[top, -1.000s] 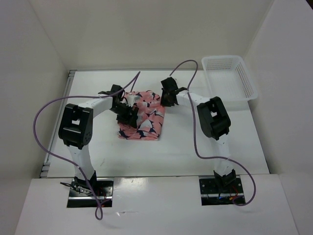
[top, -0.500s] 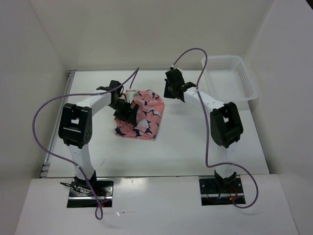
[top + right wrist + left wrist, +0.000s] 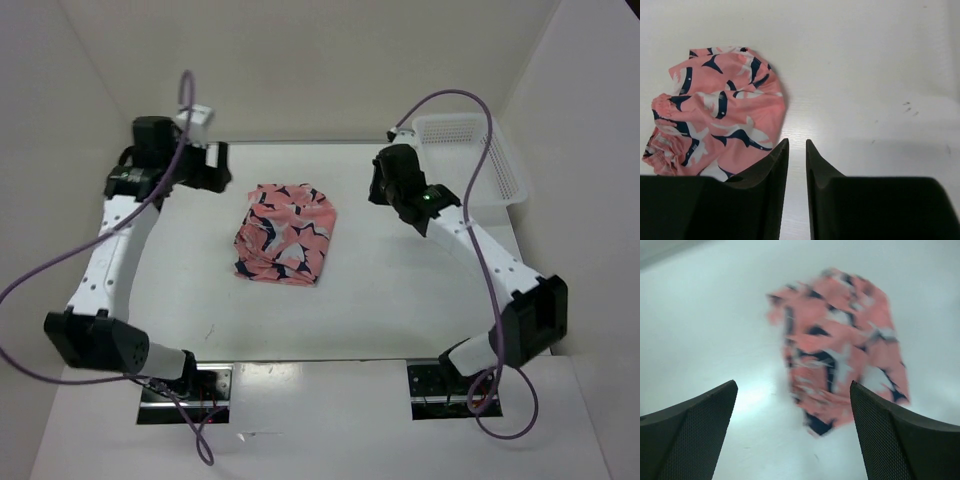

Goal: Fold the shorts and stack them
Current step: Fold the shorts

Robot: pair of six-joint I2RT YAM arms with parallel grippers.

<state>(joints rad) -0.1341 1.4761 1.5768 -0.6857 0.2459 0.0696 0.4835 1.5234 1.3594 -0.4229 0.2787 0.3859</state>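
The shorts (image 3: 285,238) lie as a folded salmon-pink bundle with navy-and-white sharks in the middle of the table. Nothing touches them. My left gripper (image 3: 216,167) is raised over the back left of the table, well clear of the shorts. In the left wrist view it (image 3: 792,387) is wide open and empty, and the shorts (image 3: 840,345) show blurred below. My right gripper (image 3: 376,190) hovers to the right of the shorts. In the right wrist view its jaws (image 3: 797,142) stand nearly together and hold nothing, with the shorts (image 3: 720,115) to their left.
A white mesh basket (image 3: 500,165) stands at the back right corner, just beyond the right arm. White walls enclose the table on the left, back and right. Purple cables loop above both arms.
Both grippers have drawn away from the shorts. The left let go and swung up to the back left. The right moved right, toward the basket. The bundle stays put.
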